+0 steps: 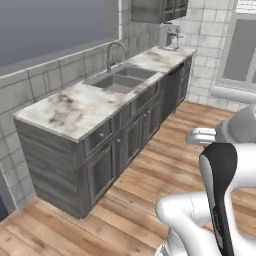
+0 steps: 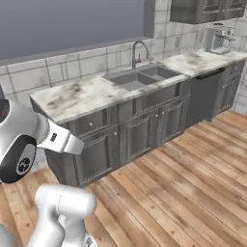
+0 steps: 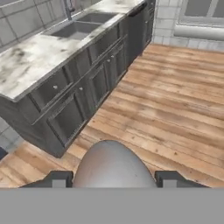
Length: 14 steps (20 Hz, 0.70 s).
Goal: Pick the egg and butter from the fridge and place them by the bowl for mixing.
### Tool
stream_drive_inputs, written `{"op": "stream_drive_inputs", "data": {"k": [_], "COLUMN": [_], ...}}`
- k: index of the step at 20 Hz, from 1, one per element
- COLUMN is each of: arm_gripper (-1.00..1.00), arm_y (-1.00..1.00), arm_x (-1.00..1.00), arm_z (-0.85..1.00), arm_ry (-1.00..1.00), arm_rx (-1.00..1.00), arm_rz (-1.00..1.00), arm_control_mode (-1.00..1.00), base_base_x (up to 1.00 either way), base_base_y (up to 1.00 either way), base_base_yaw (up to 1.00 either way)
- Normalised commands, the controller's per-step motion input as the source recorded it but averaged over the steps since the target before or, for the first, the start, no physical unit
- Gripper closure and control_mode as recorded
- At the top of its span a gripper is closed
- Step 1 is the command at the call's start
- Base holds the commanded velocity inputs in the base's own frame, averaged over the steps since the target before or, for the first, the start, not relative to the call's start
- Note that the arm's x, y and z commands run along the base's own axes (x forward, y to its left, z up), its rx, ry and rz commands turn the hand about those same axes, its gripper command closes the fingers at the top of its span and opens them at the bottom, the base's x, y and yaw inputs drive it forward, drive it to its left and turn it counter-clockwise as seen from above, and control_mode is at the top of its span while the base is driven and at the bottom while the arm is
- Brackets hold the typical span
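A: Place type?
B: Home kitchen, rendered. Long marble-look countertop [image 1: 75, 107] on dark grey wood cabinets [image 1: 115, 155], drawers on top, doors under.
A: Fixtures?
B: Double sink [image 1: 120, 78] set in it, curved faucet [image 1: 112, 52] behind. Grey tile wall [image 2: 62, 65] as backsplash. Dark dishwasher [image 2: 202, 96] front near the far end.
A: Appliances?
B: Coffee machine [image 2: 218, 38] in the far corner, under the upper cabinets [image 2: 207, 10].
A: Anything else?
B: Wood plank floor [image 3: 175, 96], window [image 1: 242, 50] on the end wall.
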Motion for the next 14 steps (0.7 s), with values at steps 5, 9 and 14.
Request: {"op": "stream_drive_inputs", "data": {"k": [5, 9, 14], "arm_gripper": [1.0, 1.0, 1.0], "arm_y": [0.0, 0.0, 0.0], "arm_x": [0.0, 0.0, 0.0], "arm_z": [0.0, 0.0, 0.0], "arm_ry": [0.0, 0.0, 0.0], "arm_rx": [0.0, 0.0, 0.0], "arm_rz": [0.0, 0.0, 0.0], "arm_control_mode": [1.0, 1.0, 1.0], "base_base_x": [0.01, 0.12, 0.64], "base_base_y": [0.0, 0.0, 0.09], "base_base_yaw": [-1.0, -0.98, -0.63]}}
